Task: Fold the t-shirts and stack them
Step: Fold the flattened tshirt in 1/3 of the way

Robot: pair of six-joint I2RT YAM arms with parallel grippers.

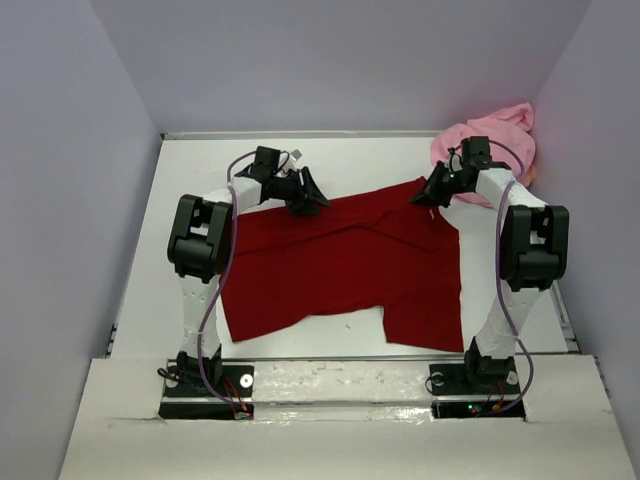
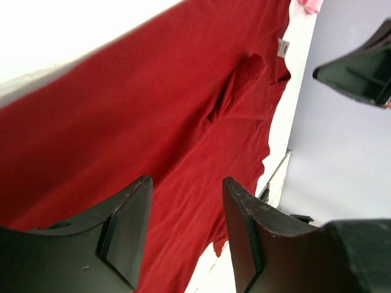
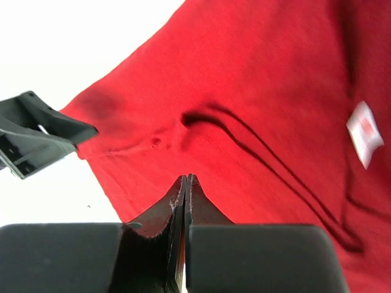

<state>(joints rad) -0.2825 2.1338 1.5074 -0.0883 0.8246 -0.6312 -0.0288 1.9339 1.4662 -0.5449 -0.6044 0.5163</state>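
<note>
The dark red t-shirt [image 1: 340, 270] lies spread across the middle of the white table [image 1: 200, 160], partly folded, with creases near its far edge. In the wrist views the red cloth [image 2: 153, 110] [image 3: 263, 73] fills most of the picture. My left gripper [image 1: 305, 196] [image 2: 187, 180] hovers open over the shirt's far left edge, with nothing between its fingers. At the shirt's far right corner my right gripper [image 1: 425, 193] [image 3: 185, 177] is shut, its tips pressed together just above the cloth. The light pink t-shirt [image 1: 490, 140] sits crumpled in the back right corner.
Lavender walls [image 1: 80, 150] close in the table on the left, the back and the right. A white label [image 3: 365, 133] shows on the red cloth. Both arm bases [image 1: 205, 385] stand at the near edge.
</note>
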